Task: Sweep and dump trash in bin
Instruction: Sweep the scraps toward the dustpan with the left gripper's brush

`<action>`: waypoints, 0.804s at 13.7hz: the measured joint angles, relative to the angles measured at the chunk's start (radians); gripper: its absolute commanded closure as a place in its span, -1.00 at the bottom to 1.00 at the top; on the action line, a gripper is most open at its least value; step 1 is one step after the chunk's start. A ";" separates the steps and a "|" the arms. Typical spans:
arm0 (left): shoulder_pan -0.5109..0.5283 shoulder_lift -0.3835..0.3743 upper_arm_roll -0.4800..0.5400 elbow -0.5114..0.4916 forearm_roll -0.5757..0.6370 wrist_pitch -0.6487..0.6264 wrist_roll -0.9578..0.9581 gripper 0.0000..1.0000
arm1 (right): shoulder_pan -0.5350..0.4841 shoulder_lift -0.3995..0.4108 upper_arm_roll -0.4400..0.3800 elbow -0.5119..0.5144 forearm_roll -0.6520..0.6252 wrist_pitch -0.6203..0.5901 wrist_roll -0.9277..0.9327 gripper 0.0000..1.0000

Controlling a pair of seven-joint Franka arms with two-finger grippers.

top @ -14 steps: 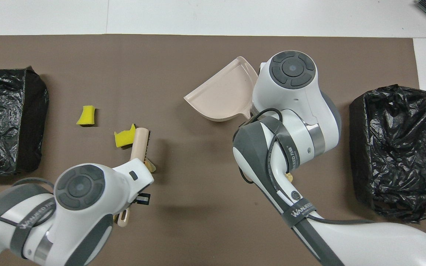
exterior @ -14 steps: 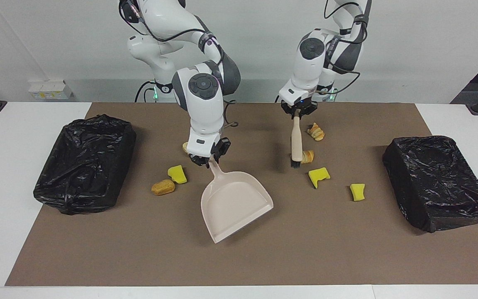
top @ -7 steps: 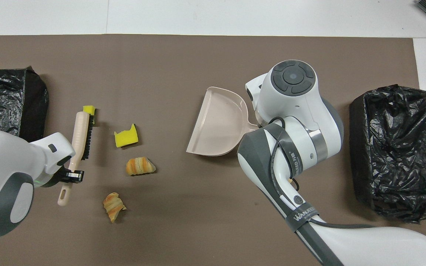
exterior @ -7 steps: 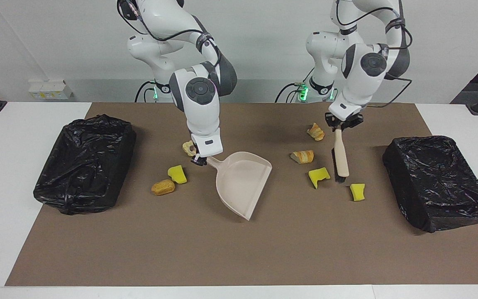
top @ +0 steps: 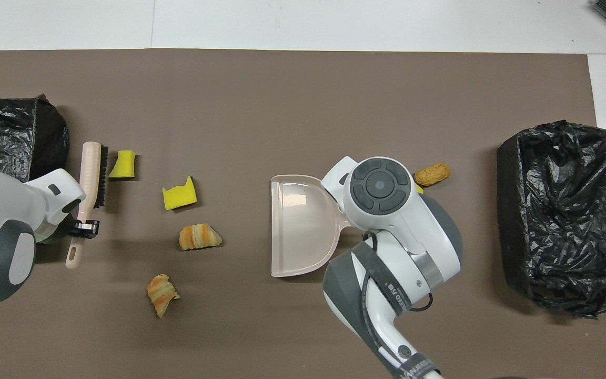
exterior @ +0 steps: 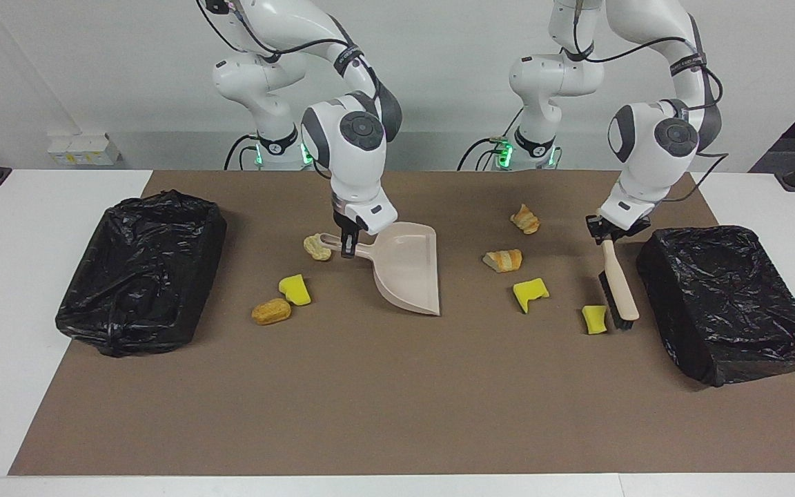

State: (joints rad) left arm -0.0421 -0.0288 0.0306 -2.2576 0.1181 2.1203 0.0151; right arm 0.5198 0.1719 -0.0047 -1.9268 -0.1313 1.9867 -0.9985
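My right gripper [exterior: 348, 241] is shut on the handle of the beige dustpan [exterior: 408, 273], whose open mouth faces the left arm's end of the table; it also shows in the overhead view [top: 298, 226]. My left gripper [exterior: 610, 235] is shut on the handle of a beige brush [exterior: 620, 290], bristles down beside a yellow sponge [exterior: 594, 319]. Between brush and dustpan lie a second yellow sponge [exterior: 530, 293] and two pastry lumps [exterior: 503, 259], [exterior: 525, 219]. By the dustpan's handle lie a pale lump [exterior: 317, 247], a yellow sponge [exterior: 295, 289] and an orange lump [exterior: 271, 311].
Two black-lined bins stand on the brown mat [exterior: 397, 414]: one [exterior: 139, 269] at the right arm's end, one [exterior: 729, 300] at the left arm's end, right beside the brush. The mat's part farthest from the robots is bare.
My left gripper has carried the brush toward the left arm's end, past both sponges, to beside the bin. My right gripper has turned the dustpan and drawn it nearer the robots.
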 measured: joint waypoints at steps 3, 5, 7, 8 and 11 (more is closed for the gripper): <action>-0.004 0.036 -0.011 0.002 0.001 -0.004 0.000 1.00 | 0.007 -0.015 -0.002 -0.055 -0.027 0.046 -0.069 1.00; -0.032 0.030 -0.023 -0.006 0.001 -0.024 -0.001 1.00 | 0.004 -0.015 -0.004 -0.064 -0.027 0.062 -0.090 1.00; -0.100 0.013 -0.029 -0.029 -0.001 -0.033 -0.026 1.00 | 0.004 -0.015 -0.003 -0.065 -0.028 0.062 -0.091 1.00; -0.144 0.004 -0.032 -0.040 -0.012 -0.033 -0.062 1.00 | 0.004 -0.015 -0.003 -0.065 -0.028 0.062 -0.091 1.00; -0.282 -0.009 -0.039 -0.056 -0.124 -0.034 -0.185 1.00 | 0.004 -0.015 -0.004 -0.065 -0.028 0.060 -0.090 1.00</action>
State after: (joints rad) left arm -0.3243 -0.0378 -0.0084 -2.3138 -0.0058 2.0868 -0.1695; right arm 0.5238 0.1569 -0.0083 -1.9919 -0.1589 2.0467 -1.0890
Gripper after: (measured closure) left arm 0.736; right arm 0.670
